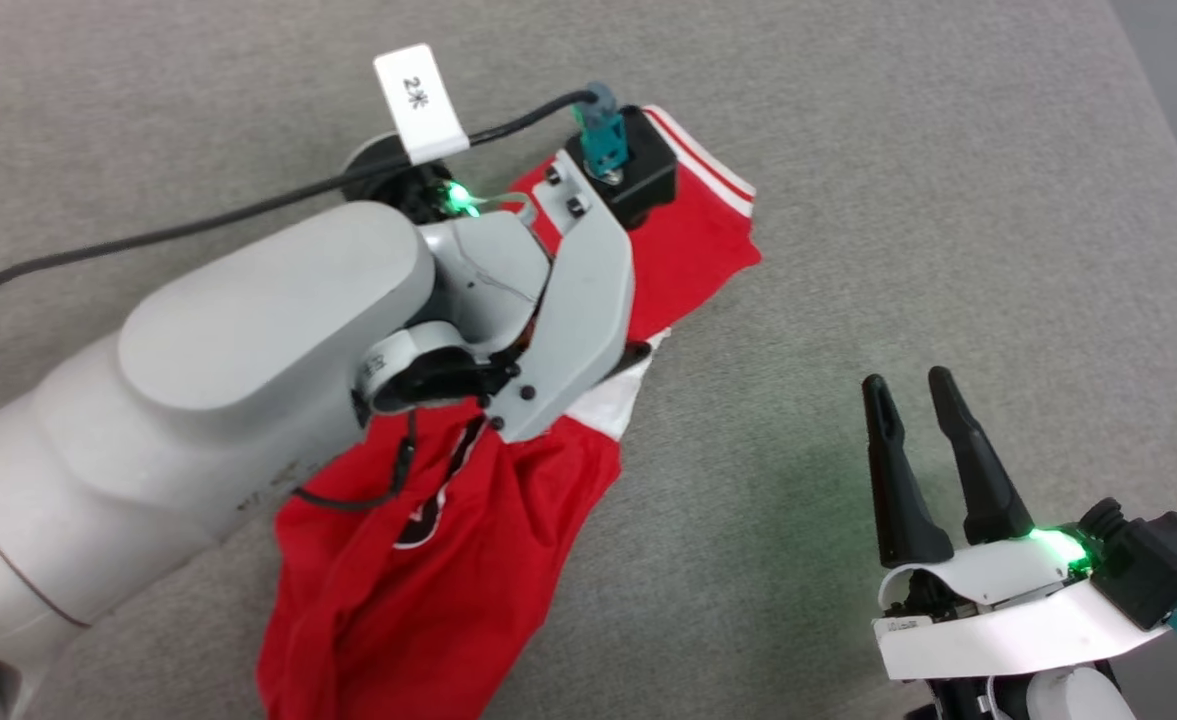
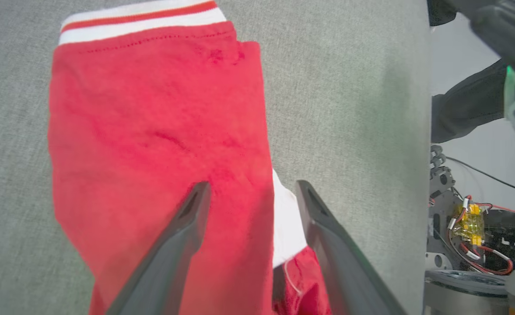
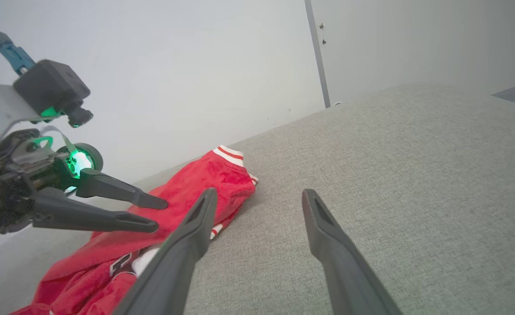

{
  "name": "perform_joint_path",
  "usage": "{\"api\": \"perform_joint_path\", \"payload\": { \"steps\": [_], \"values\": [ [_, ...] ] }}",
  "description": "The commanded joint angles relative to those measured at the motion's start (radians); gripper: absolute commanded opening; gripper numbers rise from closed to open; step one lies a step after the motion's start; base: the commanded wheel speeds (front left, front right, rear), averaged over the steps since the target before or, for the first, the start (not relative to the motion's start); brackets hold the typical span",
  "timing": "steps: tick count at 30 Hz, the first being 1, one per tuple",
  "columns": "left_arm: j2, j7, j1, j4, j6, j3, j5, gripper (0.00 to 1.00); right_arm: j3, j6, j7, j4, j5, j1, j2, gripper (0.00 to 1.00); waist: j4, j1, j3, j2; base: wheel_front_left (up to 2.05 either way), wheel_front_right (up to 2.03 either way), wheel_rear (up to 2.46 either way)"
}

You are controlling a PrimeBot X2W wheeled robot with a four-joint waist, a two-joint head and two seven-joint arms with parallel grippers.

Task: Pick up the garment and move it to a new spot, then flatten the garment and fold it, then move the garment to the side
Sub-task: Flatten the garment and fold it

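Note:
The garment lies bunched on the grey table, bright red with a white-and-red striped hem at its far end and a white sleeve patch near its middle. A black-white print shows at its near part. My left gripper hangs open just above the garment, fingers spread over the red cloth and the white patch, holding nothing. In the right wrist view the left gripper hovers over the garment. My right gripper stands open and empty over bare table to the garment's right, and its fingers also rise in its own view.
The grey cloth-covered table spreads wide to the right of the garment. Its edge runs close by in the left wrist view, with the robot's base wiring beyond. A black cable with a white tag trails over my left arm.

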Motion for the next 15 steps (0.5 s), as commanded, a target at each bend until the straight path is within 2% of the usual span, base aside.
{"api": "perform_joint_path", "payload": {
  "steps": [1,10,11,12,13,15],
  "values": [
    [0.006,0.004,0.014,0.014,-0.003,0.0,0.029,1.0,0.007,0.0,-0.001,-0.001,0.006,-0.016,0.002,1.0,-0.03,0.0,0.017,0.0,0.0,0.0,0.0],
    [0.016,0.024,0.062,0.044,-0.002,-0.001,0.062,1.0,0.008,0.0,-0.001,-0.009,0.018,-0.02,0.002,1.0,-0.04,0.0,0.038,0.0,0.0,0.0,0.0],
    [0.016,0.019,0.059,0.049,-0.002,-0.001,0.058,0.81,0.008,0.0,-0.001,-0.01,0.019,-0.023,0.002,1.0,-0.04,0.0,0.038,0.0,0.0,0.0,0.0],
    [0.015,0.016,0.055,0.053,-0.002,-0.001,0.055,0.49,0.008,0.0,-0.001,-0.011,0.018,-0.025,0.002,1.0,-0.039,0.0,0.039,0.0,0.0,0.0,0.0],
    [0.015,0.014,0.052,0.055,-0.002,-0.001,0.054,0.35,0.008,0.0,-0.001,-0.011,0.017,-0.027,0.002,1.0,-0.038,0.0,0.04,0.0,0.0,0.0,0.0],
    [0.014,0.008,0.048,0.061,-0.001,-0.002,0.051,0.0,0.005,0.0,-0.001,-0.012,0.012,-0.028,0.002,1.0,-0.033,0.0,0.04,0.0,0.0,0.0,0.0]
  ]
}}
